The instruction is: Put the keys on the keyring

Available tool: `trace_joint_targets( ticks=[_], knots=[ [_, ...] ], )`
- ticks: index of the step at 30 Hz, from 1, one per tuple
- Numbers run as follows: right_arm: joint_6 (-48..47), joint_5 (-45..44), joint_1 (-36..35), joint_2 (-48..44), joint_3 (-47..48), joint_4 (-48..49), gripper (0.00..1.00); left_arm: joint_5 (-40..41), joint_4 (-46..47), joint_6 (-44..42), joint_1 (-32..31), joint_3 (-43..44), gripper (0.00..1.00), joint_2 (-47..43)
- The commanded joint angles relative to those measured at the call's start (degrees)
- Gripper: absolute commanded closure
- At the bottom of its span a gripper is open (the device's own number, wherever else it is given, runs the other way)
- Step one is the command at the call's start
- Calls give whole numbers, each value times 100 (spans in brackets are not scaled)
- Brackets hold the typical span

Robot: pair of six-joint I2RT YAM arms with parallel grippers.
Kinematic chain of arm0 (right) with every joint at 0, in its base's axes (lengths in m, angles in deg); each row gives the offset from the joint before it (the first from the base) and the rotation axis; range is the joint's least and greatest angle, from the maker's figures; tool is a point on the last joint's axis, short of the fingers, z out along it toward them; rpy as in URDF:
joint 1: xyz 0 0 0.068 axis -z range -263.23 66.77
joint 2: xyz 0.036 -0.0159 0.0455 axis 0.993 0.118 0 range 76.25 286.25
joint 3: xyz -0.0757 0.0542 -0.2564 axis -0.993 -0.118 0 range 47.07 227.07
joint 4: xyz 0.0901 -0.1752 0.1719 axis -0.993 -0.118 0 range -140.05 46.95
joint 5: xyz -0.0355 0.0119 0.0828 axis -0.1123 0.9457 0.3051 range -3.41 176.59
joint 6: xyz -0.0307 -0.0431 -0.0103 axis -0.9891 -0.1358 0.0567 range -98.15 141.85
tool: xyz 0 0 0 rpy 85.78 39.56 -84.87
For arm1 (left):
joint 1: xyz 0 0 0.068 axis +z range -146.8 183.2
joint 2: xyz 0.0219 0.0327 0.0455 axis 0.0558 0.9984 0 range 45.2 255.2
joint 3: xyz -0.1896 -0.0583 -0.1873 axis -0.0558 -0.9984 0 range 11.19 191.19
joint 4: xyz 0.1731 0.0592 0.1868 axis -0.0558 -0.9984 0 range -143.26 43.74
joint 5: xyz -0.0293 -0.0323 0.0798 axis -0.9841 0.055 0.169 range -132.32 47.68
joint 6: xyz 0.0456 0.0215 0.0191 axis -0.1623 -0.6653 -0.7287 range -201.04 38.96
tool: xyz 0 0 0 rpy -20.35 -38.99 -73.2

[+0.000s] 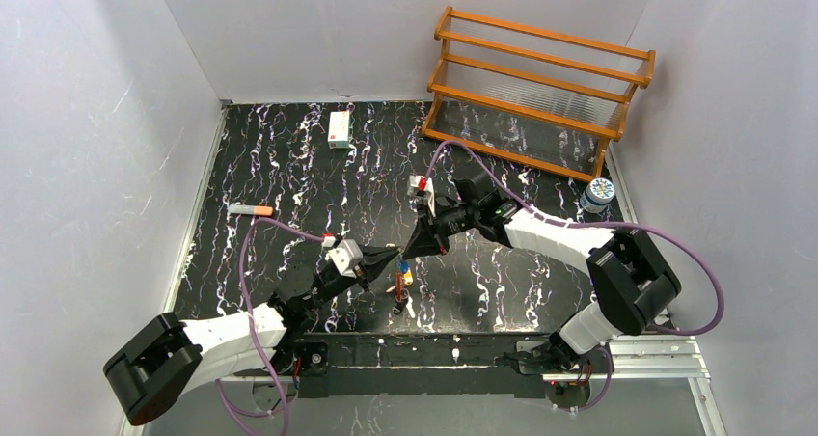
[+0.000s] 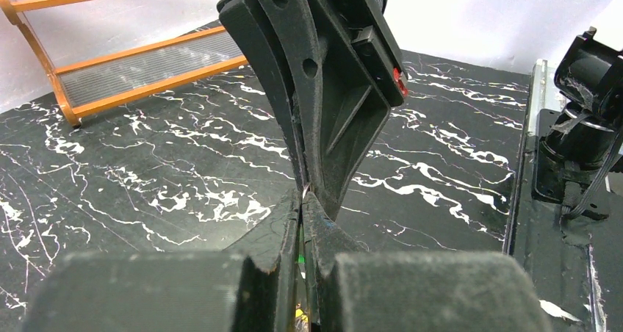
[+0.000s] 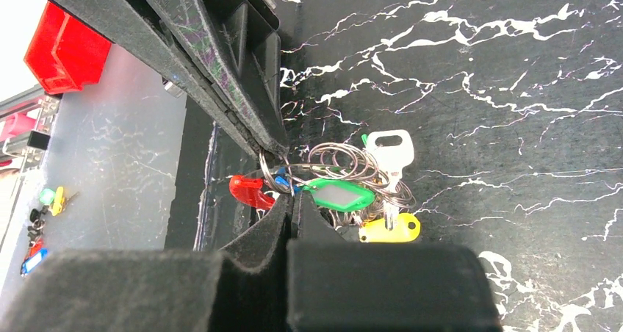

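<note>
The keyring (image 3: 334, 159) hangs just past my right gripper (image 3: 293, 202), with a green-tagged key (image 3: 338, 195) in the bunch. Both grippers are pinched fully together on the ring's wire. My left gripper (image 3: 272, 145) meets the right tip to tip above the table (image 3: 477, 89).

Wooden rack (image 1: 540, 89), white box (image 1: 340, 128), marker (image 1: 253, 209) (orange-tipped), bottle (image 1: 598, 196).

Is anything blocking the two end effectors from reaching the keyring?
Nothing visible does. The left end effector and right end effector meet tip to tip, both apparently shut on the keyring itself.
</note>
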Motion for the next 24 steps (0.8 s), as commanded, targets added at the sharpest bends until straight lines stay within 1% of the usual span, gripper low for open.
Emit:
trace_joint_targets(
  ticks=[1,6,8,13,17,21,24],
  knots=[
    [61,49,-28,94,120,340,96,18,461,-23,-24,16,100,-128],
    [264,-15,-39,-56,-166,943,78,2,461,-12,-20,-4,100,-154],
    [298,-156,-37,-119,-272,1060,74,12,461,-20,-21,-13,100,-177],
    [259,-891,-38,-299,-447,897,64,27,454,-15,-21,-21,100,-207],
    [119,-1367,-36,-606,-609,787,52,49,457,-7,-24,-44,100,-240],
    [-130,-1451,-36,-1002,-762,834,47,49,455,8,-20,-53,100,-249],
    [-316,-1140,-40,-1242,-885,1000,47,53,459,12,-20,-48,100,-241]
  ],
)
